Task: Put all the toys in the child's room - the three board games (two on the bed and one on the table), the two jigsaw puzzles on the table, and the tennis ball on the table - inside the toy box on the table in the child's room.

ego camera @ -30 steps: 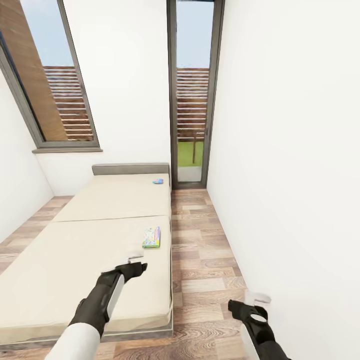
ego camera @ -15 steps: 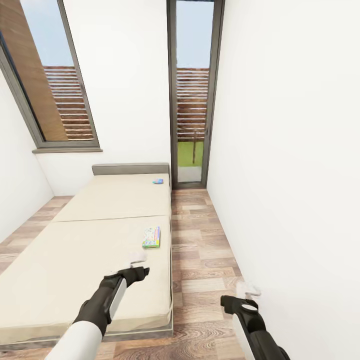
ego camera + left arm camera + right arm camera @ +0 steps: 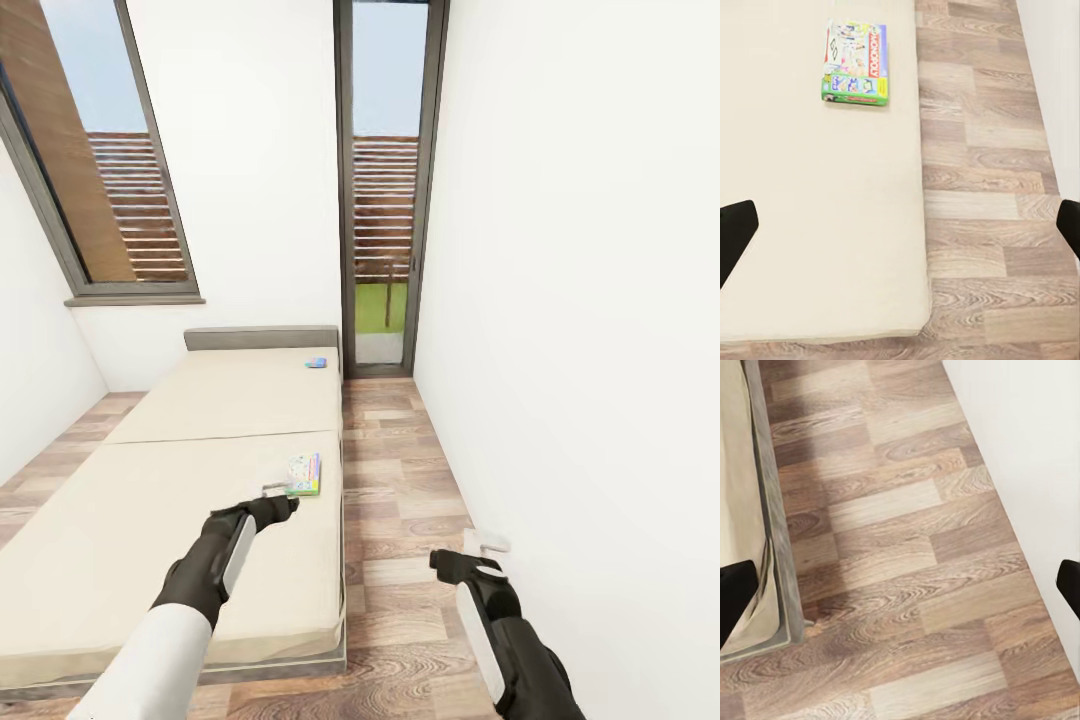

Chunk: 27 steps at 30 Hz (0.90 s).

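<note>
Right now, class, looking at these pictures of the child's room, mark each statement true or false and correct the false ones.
1. The green-edged printed board game lies on the beige mattress of the bed. True.
2. The left gripper grips that game. False: open, short of it.
3. A small blue board game lies near the grey headboard. True.
4. The right gripper hangs over the mattress. False: over the wood-plank floor.

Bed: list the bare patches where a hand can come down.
The bed is mostly bare: the whole near section left of the green game, and the far section up to the headboard. Only the right edge is taken, by both games; the blue one lies far.
</note>
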Motion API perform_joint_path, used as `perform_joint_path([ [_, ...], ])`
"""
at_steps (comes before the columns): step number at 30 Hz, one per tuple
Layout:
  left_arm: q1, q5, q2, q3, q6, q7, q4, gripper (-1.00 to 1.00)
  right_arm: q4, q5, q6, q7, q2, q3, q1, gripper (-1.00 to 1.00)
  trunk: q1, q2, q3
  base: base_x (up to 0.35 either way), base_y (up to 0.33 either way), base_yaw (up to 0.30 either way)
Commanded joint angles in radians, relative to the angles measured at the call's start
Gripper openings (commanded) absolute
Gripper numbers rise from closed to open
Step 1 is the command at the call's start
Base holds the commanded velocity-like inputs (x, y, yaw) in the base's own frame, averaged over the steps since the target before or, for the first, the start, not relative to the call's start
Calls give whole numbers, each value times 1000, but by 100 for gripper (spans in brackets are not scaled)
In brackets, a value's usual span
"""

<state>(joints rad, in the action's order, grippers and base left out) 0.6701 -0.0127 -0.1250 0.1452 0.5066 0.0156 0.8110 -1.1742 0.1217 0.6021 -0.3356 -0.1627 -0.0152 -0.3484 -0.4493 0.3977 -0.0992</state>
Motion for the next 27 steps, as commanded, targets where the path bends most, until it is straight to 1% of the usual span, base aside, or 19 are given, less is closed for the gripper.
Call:
perform_joint_path([
  [1, 7, -1, -1, 4, 8, 2, 7, 100, -2, 11, 3, -9, 0, -2, -7, 100, -1, 2, -2, 0, 0, 0],
  [4, 24, 0, 0, 4, 6, 2, 24, 100, -2, 12, 4, -9, -1, -2, -16, 100, -1, 2, -2, 0, 0, 0],
  [18, 103, 1, -1, 4, 6, 5, 26, 100, -4, 13, 7, -9, -2, 0, -17, 100, -1, 2, -2, 0, 0, 0],
  [27, 106, 2, -1, 4, 1, 5, 27, 100, -3, 13, 7, -9, -2, 0, -17, 100, -1, 2, -2, 0, 0, 0],
])
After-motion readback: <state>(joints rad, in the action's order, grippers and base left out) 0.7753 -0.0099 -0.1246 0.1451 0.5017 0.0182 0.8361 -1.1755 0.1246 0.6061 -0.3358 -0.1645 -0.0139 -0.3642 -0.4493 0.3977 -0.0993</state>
